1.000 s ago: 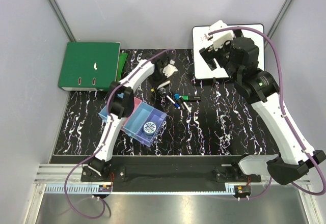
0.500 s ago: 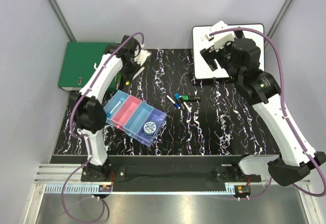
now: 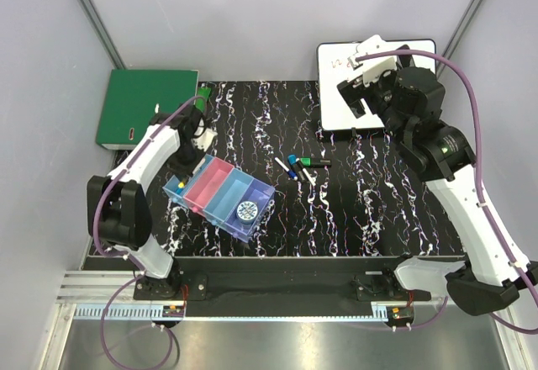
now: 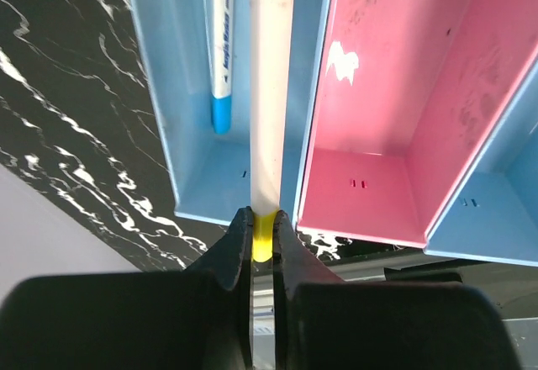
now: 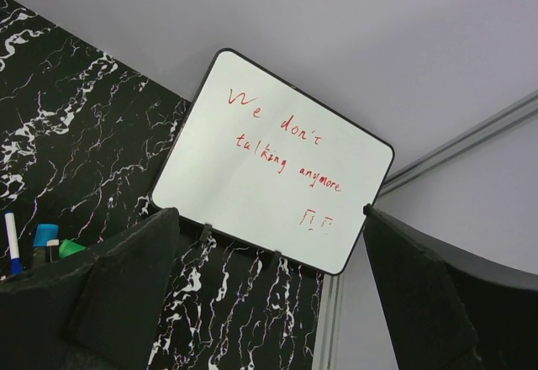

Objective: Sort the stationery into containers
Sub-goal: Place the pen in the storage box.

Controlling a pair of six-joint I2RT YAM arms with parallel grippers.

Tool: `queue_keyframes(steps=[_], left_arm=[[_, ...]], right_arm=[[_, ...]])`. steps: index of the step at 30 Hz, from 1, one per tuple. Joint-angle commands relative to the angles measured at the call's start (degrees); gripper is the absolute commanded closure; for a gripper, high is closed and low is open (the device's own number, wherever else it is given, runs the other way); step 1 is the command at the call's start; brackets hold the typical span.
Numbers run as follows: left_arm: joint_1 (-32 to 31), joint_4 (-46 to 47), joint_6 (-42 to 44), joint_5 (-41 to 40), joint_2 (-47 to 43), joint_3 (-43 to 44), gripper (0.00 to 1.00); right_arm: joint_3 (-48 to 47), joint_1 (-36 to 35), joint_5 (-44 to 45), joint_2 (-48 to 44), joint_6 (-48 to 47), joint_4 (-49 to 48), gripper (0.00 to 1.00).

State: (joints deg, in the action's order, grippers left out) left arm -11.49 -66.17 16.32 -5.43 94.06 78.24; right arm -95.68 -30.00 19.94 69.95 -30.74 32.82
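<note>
The table (image 3: 378, 210) is black with white marbled veins. The row of bins (image 3: 214, 185) runs light blue, pink, light blue, purple-blue. The marker (image 4: 271, 92) is white with yellow ends, the binder (image 3: 143, 105) green, the whiteboard (image 5: 277, 185) white with red writing.

You were looking at a robot test cell in a lab, not a home. Plain grey panel walls (image 3: 277, 25) with aluminium corner posts (image 3: 90, 21) stood beyond the left claw (image 4: 262, 229) and right claw (image 5: 269, 214). Beneath both claws lay a black marble-patterned mat (image 3: 378, 202); behind them, a metal rail frame (image 3: 92, 290) carried the two arm bases (image 3: 160, 284), bolted side by side, and purple cables (image 3: 102, 324).
</note>
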Motion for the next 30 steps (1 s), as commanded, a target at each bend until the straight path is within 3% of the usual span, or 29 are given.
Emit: queue_keyframes(steps=[1,16,23,30], left_arm=[[0.5,4.7,-1.7,-0.4,-2.7,-3.3,1.00],[0.7,11.2,-1.6,-1.9,4.1,-4.8,0.99],[0.8,11.4,-1.4,-2.5,3.6,-3.9,0.80],[0.8,10.2,-0.9,-1.4,3.1,-2.4,0.70]], right_arm=[[-0.9,0.2,-0.8,-1.5,0.2,-1.2,0.02],[1.2,0.2,-2.2,-2.1,0.9,0.3,0.02],[6.2,0.2,-9.7,-2.3,5.8,6.7,0.01],[10.5,0.1,-17.6,0.4,9.7,9.7,0.01]])
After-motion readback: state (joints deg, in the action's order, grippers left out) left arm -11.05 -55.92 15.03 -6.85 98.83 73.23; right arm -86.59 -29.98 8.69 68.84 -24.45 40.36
